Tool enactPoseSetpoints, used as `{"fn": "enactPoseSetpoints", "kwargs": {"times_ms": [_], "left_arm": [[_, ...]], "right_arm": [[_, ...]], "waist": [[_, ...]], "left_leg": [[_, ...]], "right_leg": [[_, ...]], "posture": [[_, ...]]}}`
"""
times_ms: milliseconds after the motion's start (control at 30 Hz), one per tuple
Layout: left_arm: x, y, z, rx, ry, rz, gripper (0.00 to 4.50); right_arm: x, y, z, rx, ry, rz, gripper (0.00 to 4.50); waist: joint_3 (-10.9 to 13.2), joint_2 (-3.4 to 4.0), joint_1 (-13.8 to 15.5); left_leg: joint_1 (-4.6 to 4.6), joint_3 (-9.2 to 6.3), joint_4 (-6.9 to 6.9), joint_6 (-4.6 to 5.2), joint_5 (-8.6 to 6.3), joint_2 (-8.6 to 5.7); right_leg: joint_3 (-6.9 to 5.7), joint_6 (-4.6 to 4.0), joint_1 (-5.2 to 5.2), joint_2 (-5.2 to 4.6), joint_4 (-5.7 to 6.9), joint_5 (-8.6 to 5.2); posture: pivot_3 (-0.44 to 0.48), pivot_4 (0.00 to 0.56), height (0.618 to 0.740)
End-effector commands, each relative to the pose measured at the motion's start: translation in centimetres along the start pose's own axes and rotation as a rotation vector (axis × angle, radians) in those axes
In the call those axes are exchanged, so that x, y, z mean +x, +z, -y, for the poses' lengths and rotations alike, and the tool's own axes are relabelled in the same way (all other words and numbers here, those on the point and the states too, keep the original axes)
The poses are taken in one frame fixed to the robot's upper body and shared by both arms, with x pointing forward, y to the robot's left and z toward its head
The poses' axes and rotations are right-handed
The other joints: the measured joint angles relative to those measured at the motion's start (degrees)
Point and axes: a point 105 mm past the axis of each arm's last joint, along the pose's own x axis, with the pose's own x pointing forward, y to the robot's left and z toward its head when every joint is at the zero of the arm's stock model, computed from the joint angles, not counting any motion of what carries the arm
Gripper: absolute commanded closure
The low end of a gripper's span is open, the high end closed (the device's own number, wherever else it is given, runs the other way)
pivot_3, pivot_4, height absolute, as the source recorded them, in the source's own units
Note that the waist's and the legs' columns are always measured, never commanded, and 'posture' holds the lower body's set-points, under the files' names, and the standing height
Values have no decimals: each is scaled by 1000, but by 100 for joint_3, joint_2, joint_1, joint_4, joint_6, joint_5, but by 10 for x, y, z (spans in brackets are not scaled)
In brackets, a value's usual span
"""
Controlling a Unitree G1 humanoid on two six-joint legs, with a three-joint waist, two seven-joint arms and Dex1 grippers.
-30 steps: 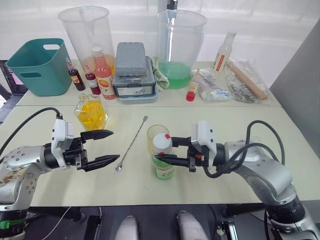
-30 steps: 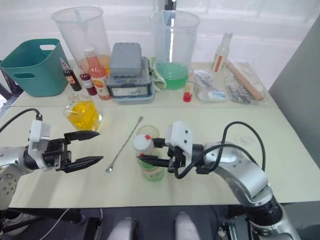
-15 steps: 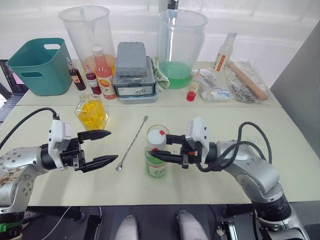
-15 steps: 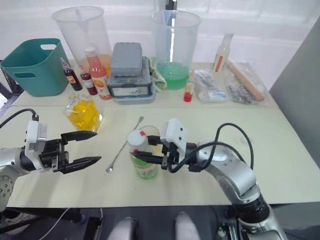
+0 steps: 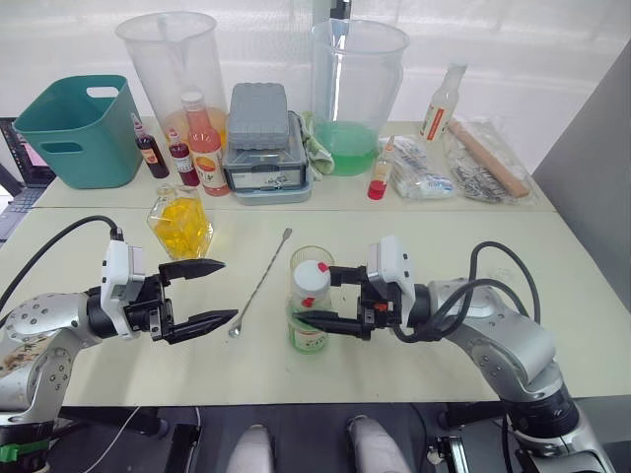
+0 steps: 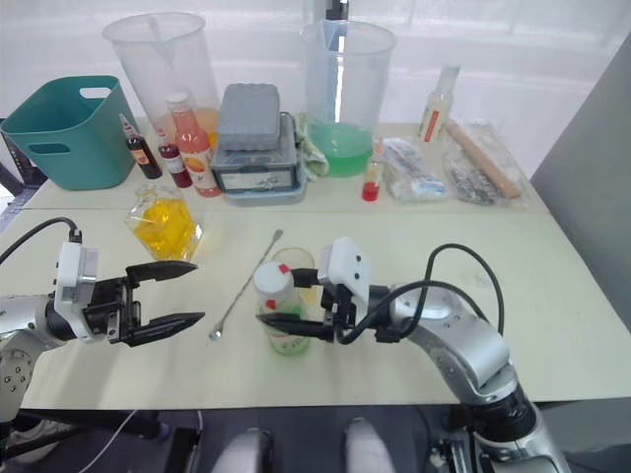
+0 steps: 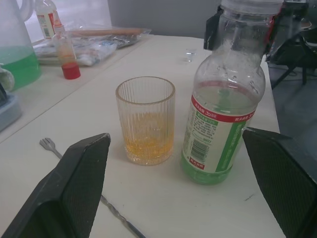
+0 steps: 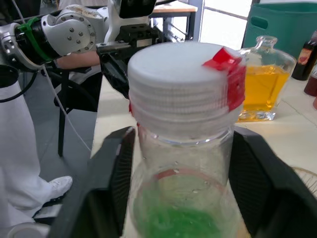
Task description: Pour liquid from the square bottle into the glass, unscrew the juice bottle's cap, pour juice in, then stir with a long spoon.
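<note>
Bin (image 5: 74,131): sitting at the table's (image 5: 552,256) far left.
Pitchers (image 5: 170,69): standing along the back.
Grey box (image 5: 262,143): resting between them.
Orange-red bottle (image 5: 205,146): standing just left of the box.

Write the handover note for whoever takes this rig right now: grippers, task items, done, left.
Left gripper: open, empty, in front of the square bottle.
Right gripper: fingers either side of the juice bottle; grip unclear.
The bottle stands by the glass, cap on.
Long spoon lies on the table.
Done: glass holds a little yellow-orange liquid.
Left: unscrew cap, pour juice, stir.
</note>
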Motion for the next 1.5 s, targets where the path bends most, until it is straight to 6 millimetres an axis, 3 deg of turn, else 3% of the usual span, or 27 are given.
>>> {"fn": "enactPoseSetpoints", "kwargs": {"times_ms": [33,267,333,467,633,833,967,1233,1500], "left_arm": [[4,7,7,22,-41,-5,0],[10,26,4,0,-45,11,0],[11,41,3,-8,-61,46,0],[9,49,4,-17,-98,49,0],[6,39,12,-3,-116,2,0],[-15,27,22,10,-89,-50,0],[-24,22,30,9,-53,-62,0],[-38,16,41,10,19,-94,0],[-41,17,50,14,69,-109,0]], "right_arm": [[-20,10,8,-19,-23,11,111],[-54,14,16,-2,-70,-24,50],[-64,18,14,13,-64,-29,50],[-68,21,8,-7,-10,-47,50],[-58,20,14,-99,158,-83,50],[-46,14,34,-158,295,-90,50],[-34,11,36,-158,426,-76,50],[-6,23,52,-198,542,-14,50],[13,19,45,-189,650,8,50]], "waist": [[0,0,10],[1,-2,18],[1,-2,24],[1,-2,13],[2,-1,-58],[3,0,-20],[4,1,-7],[6,5,-25],[7,8,-33]], "left_leg": [[0,0,0,0,0,-1],[0,0,0,0,0,-1],[2,0,0,0,0,-1],[1,0,0,0,0,-1],[9,7,-5,2,-1,1],[3,4,-5,1,-1,1],[1,2,-6,1,-1,1],[5,3,-6,1,-1,2],[5,2,-9,0,-2,3]], "right_leg": [[0,0,1,0,-1,0],[0,1,1,0,-2,-1],[0,1,1,0,-1,-1],[1,2,2,0,-2,-1],[3,0,-1,1,0,-2],[0,-4,-2,1,-5,-4],[-1,-4,-5,1,-1,-3],[-3,-8,-7,0,2,-3],[-5,-11,-8,0,4,-2]], "posture": [[0,150,739],[0,150,739],[0,150,739],[0,150,739],[0,150,739],[0,150,739],[0,150,739],[0,150,739],[0,150,739]]}}
